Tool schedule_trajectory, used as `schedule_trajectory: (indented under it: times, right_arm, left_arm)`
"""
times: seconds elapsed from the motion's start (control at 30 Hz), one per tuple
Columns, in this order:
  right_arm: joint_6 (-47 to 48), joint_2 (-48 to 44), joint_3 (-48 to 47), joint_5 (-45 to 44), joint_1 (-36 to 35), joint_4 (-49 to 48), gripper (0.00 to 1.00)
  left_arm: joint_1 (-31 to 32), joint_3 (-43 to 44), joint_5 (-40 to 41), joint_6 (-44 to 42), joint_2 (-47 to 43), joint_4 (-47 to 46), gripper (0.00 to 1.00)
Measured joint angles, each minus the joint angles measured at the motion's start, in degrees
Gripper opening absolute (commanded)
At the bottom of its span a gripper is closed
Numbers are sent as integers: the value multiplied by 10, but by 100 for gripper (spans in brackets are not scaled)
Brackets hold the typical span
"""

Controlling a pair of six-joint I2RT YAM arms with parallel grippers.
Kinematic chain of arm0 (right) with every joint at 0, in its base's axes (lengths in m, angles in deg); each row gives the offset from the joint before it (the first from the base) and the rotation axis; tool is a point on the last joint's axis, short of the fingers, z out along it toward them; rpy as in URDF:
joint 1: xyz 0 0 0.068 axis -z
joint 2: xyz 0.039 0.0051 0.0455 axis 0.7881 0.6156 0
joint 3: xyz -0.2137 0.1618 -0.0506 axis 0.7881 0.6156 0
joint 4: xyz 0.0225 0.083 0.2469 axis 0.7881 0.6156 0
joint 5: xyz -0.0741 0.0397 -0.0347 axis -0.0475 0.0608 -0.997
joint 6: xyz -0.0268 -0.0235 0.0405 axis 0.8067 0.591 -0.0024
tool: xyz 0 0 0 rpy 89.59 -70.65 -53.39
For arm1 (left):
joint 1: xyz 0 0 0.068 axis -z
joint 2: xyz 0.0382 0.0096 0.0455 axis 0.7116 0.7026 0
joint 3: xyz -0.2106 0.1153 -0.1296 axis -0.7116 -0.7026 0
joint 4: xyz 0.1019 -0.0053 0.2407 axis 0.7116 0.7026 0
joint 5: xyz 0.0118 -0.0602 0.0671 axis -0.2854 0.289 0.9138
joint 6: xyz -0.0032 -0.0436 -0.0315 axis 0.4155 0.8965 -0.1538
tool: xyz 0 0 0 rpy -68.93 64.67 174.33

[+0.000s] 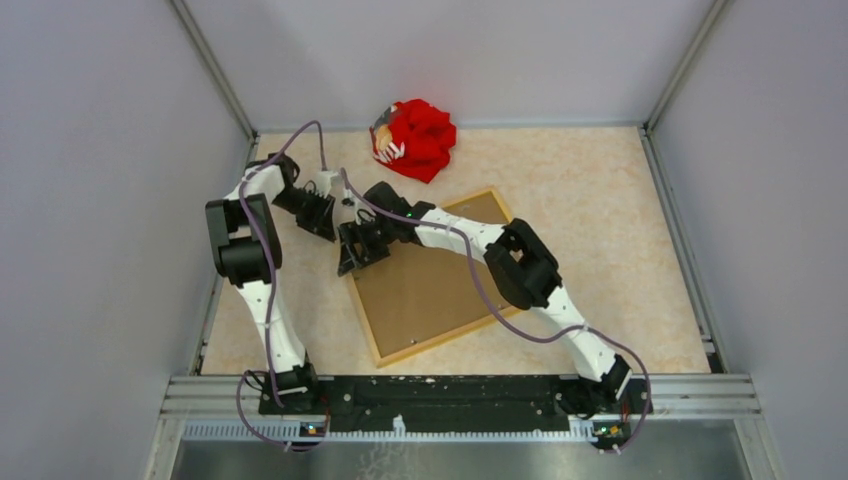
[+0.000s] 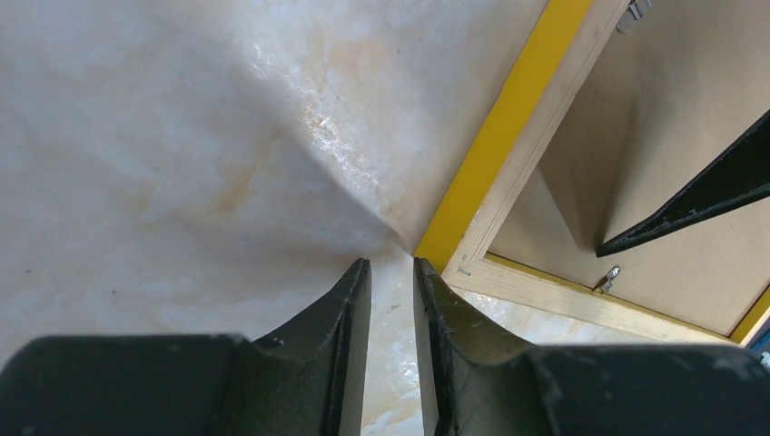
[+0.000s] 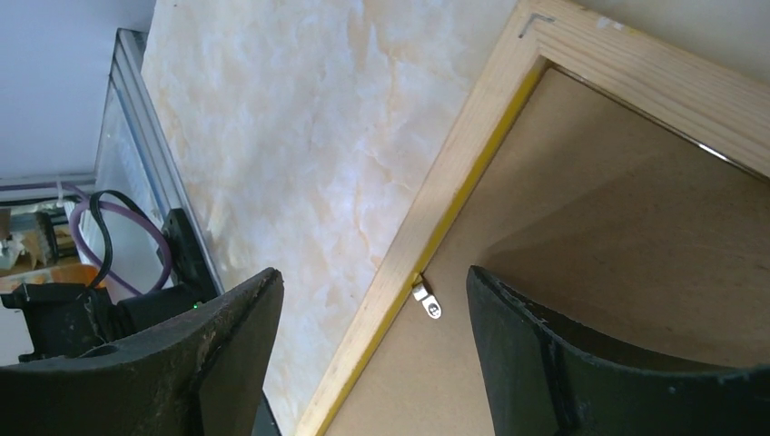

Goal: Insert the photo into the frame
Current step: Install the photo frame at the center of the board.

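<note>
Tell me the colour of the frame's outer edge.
Bright yellow; the frame shows best in left wrist view.

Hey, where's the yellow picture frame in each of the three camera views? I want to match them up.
Top external: the frame lies reverse side up in the middle of the picture.
Left wrist: right half, with a yellow edge slanting down to a corner near the centre.
Right wrist: a wooden rail runs diagonally from top right to bottom centre.
Shared landmark: the brown backing board inside it.
</note>
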Motion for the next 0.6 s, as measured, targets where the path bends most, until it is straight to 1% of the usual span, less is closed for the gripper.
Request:
schedule_trajectory:
  times: [0.1, 0.23, 0.37, 0.6]
  right_arm:
    - [-13, -11, 25, -1, -3, -26, 77]
    - [-48, -65, 119, -12, 2, -68, 79]
    - [-73, -124, 196, -42, 12, -78, 80]
    - [-109, -205, 287, -91, 37, -108, 82]
  left_arm:
    - [0, -7, -2, -11, -4, 1, 32]
    - [2, -9, 0, -27, -5, 22, 31]
    - [5, -11, 7, -47, -5, 46, 31]
    - [12, -74, 7, -78, -33, 87, 31]
